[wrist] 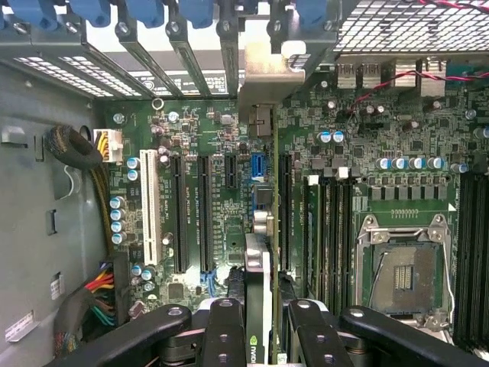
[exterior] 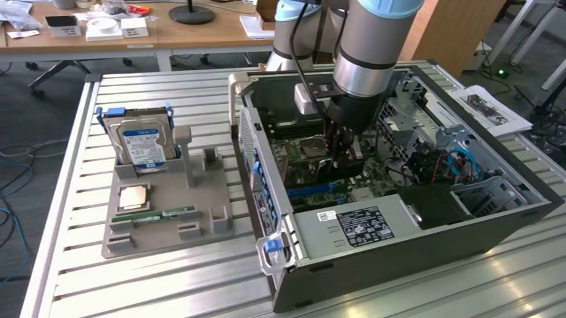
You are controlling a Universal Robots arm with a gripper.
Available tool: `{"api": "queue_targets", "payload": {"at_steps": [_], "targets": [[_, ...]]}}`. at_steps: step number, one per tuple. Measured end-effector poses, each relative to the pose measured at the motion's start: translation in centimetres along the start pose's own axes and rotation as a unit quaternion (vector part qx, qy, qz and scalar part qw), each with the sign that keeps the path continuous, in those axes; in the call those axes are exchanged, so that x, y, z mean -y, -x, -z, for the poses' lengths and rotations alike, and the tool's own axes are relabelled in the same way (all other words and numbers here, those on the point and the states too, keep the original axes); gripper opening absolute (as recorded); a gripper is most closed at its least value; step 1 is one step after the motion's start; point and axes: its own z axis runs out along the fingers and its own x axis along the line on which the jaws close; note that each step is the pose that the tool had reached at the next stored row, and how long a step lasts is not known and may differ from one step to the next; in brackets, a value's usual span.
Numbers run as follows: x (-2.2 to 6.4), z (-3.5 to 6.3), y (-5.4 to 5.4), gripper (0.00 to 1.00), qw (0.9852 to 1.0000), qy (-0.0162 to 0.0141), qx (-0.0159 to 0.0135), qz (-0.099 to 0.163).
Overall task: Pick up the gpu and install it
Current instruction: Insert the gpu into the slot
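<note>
Arm reaches down into the open computer case, which lies on its side on the slatted metal table.

Gripper: narrow, both fingers clamped on the gpu, one on each face. The card is held on edge, upright over the motherboard. It runs between the long black slots and the memory slots. Its silver bracket is up against the rear wall of the case, just beside the blue latches. Cannot tell whether the card's edge is seated in a slot.

Writing: green eye logo with white "nVIDIA" lettering on the card's black cooler, partly cut off between the fingers. White print along the slots is too small to read. Black label on the power supply, white text, not legible.

Outside the case, at the exterior view's left: grey holder tray with an upright hard drive (blue label, unreadable), a processor chip and a memory stick.
</note>
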Motion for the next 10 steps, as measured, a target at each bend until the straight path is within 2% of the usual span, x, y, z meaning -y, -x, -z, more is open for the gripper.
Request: {"api": "queue_targets", "payload": {"at_steps": [10], "targets": [[-0.46,-0.20,-0.02,0.27,1.0000,-0.0009,0.0001,0.005]]}}
